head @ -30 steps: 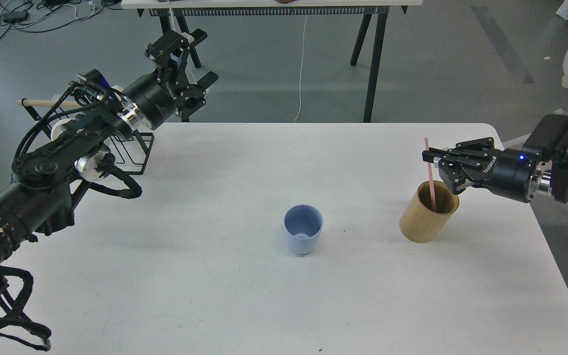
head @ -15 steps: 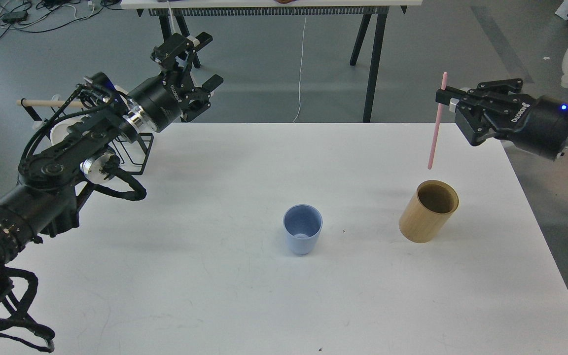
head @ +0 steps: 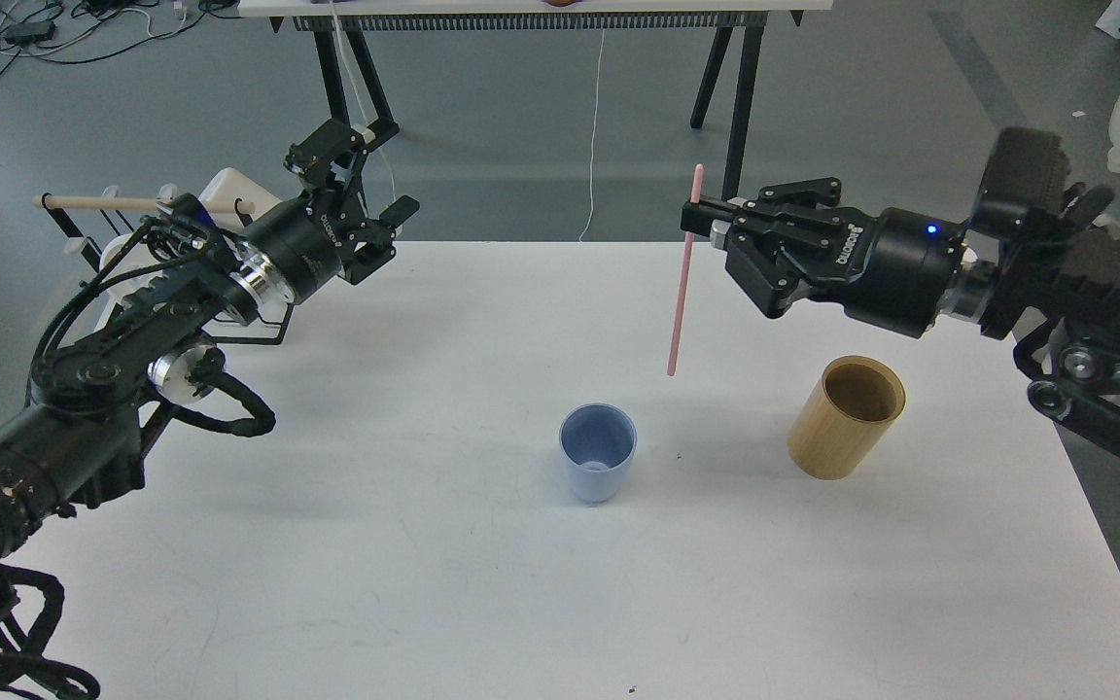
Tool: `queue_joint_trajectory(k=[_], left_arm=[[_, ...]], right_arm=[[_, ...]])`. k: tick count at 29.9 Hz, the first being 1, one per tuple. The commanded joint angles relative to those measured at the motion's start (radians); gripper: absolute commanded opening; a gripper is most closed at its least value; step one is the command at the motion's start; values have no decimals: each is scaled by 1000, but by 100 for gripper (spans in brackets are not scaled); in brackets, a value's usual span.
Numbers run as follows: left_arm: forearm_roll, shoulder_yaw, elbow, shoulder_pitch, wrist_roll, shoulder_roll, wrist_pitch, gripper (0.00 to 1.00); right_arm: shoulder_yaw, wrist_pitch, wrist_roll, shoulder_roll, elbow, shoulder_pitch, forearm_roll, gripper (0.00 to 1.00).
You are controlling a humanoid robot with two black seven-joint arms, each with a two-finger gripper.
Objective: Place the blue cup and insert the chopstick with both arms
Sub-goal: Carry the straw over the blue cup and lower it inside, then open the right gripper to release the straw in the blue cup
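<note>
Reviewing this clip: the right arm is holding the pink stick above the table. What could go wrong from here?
The chopstick is pinched only near its top by the right gripper, so it may swing or slip. Its tip hangs up and right of the blue cup, whose narrow mouth is easy to miss; a rim hit could tip the unsupported cup. The left gripper is far away.

blue cup (head: 598, 465): matt plastic | holder (head: 845, 418): smooth bamboo | table (head: 424, 583): matt white

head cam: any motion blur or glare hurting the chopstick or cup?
Head view: chopstick sharp in the right end effector; slight blur on that arm's upper link only. Blue cup crisp, soft shadow, no glare. Table evenly lit, mild sheen.
</note>
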Motion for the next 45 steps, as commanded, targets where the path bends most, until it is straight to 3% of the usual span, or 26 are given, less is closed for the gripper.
queue_joint_trajectory(k=[1, 16, 22, 26, 28, 30, 32, 37, 40, 45], left_arm=[[0, 0, 0, 4, 0, 2, 0, 99], [-2, 0, 26, 12, 0, -9, 0, 99], [-2, 0, 26, 12, 0, -4, 0, 99], [-2, 0, 26, 12, 0, -4, 0, 99], [-2, 0, 26, 12, 0, -6, 0, 99], [-2, 0, 26, 12, 0, -7, 0, 99], [-2, 0, 26, 12, 0, -9, 0, 99], [-2, 0, 26, 12, 0, -6, 0, 99], [-2, -1, 26, 12, 0, -6, 0, 99], [-6, -15, 26, 9, 0, -6, 0, 99]], right_arm=[[-54, -1, 0, 64, -46, 15, -1, 1], [-141, -7, 0, 233, -196, 10, -3, 1], [-178, -7, 0, 238, -209, 12, -5, 2], [-181, -7, 0, 236, -209, 7, -3, 17], [-183, -12, 0, 234, -209, 6, -3, 30], [-180, -12, 0, 233, -206, 6, 0, 35], [-174, -15, 0, 233, -206, 6, 6, 55], [-157, -18, 0, 231, -199, 3, 27, 69], [-118, -24, 0, 228, -178, 3, 147, 93], [-5, -20, 0, 212, -106, -2, 414, 98]])
